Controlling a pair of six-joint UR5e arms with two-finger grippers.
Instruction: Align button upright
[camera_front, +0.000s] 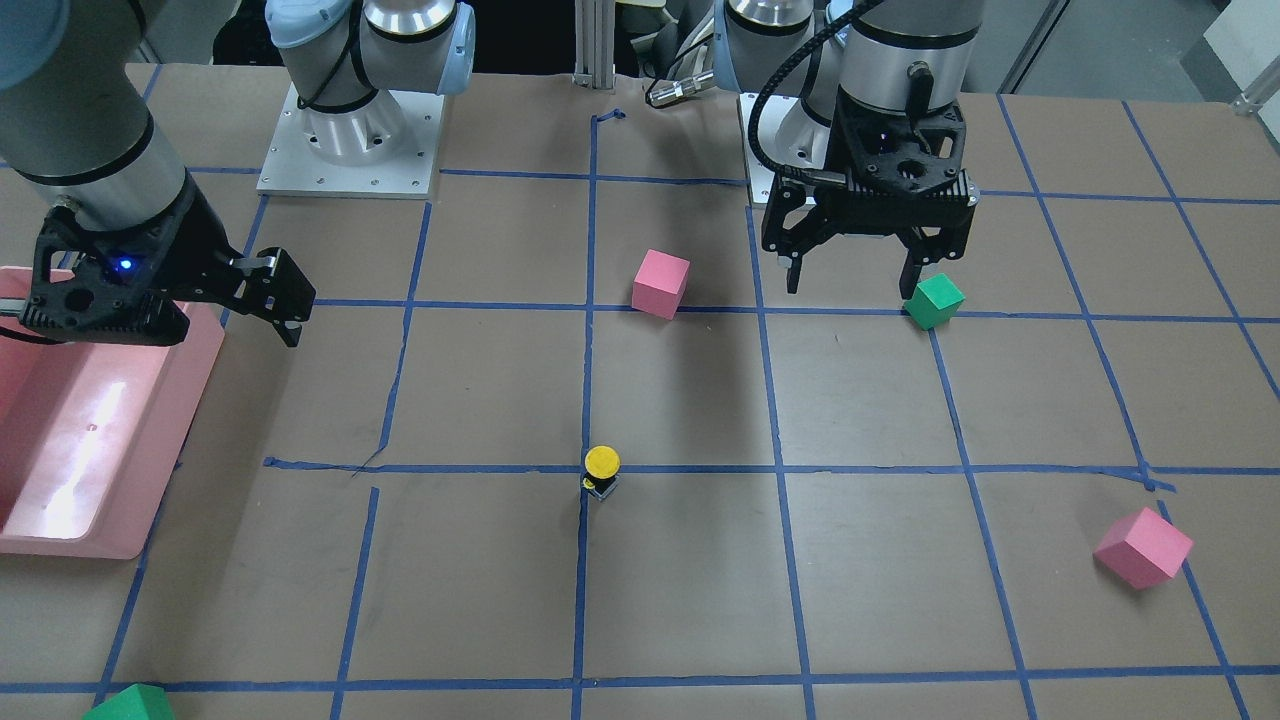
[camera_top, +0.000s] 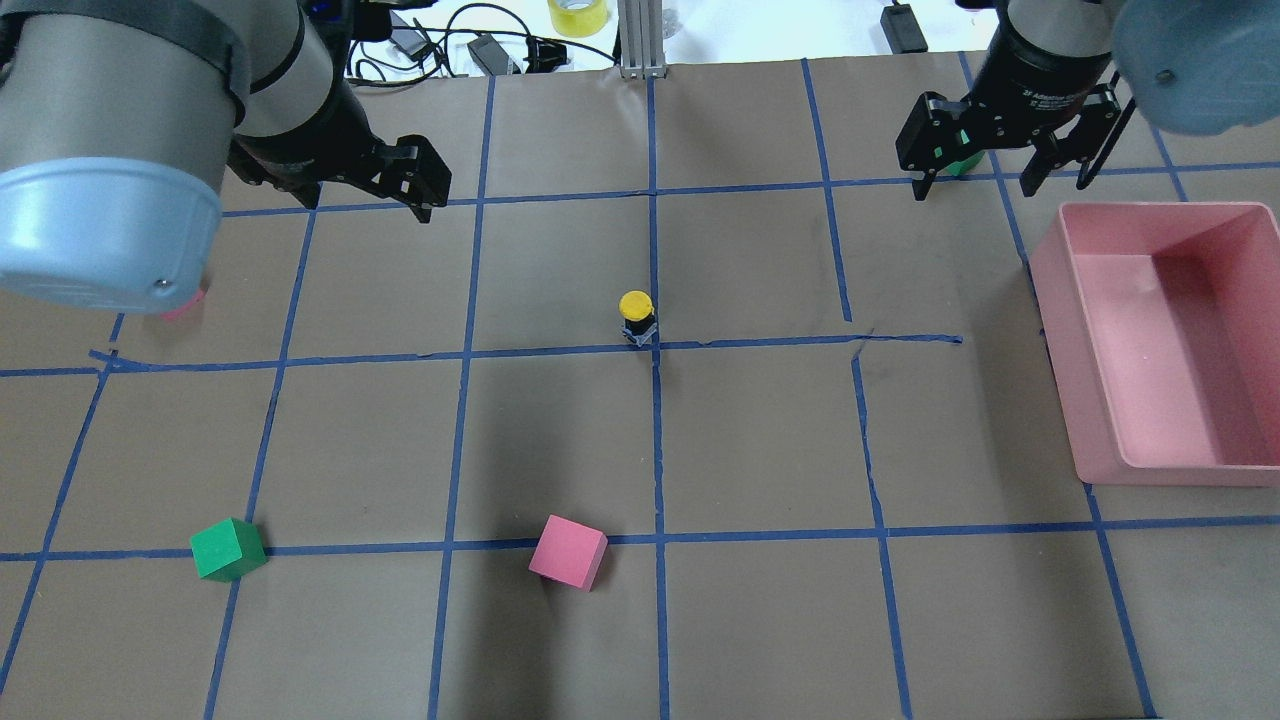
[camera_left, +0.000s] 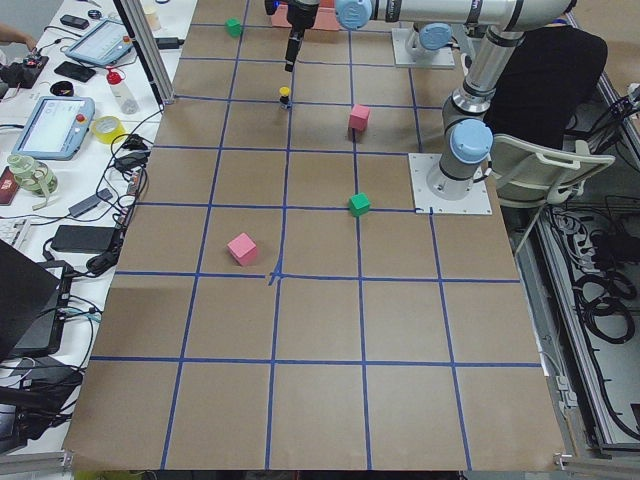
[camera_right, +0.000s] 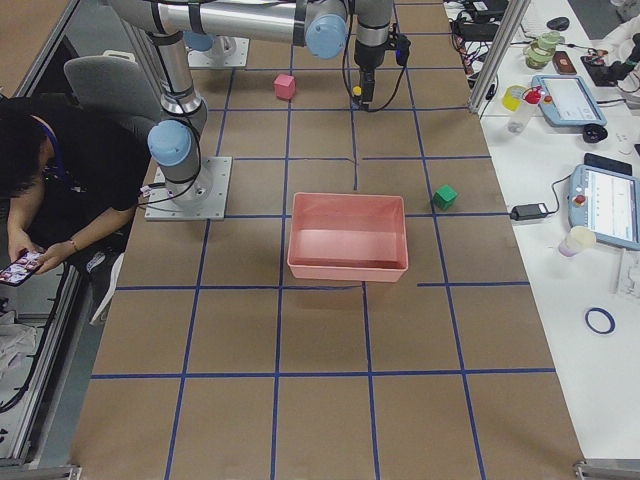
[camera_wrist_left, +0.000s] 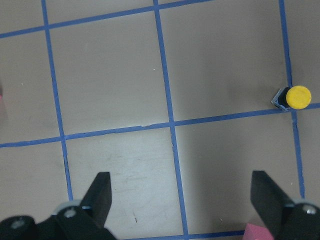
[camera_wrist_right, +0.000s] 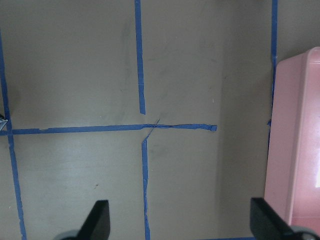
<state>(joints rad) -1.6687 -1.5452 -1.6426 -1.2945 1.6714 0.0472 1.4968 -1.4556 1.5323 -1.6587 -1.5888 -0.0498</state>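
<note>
Two spread, empty tools in the overhead view: left gripper (camera_top: 423, 203) upper left, right gripper (camera_top: 975, 186) upper right; button (camera_top: 636, 318) upright mid-frame.

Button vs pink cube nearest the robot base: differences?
The button is far smaller than the pink cube. The button has a round yellow cap on a dark neck; the pink cube is one plain block. The button stands at a tape crossing, the pink cube on a line between crossings. Both sit free, nothing holding them.
</note>
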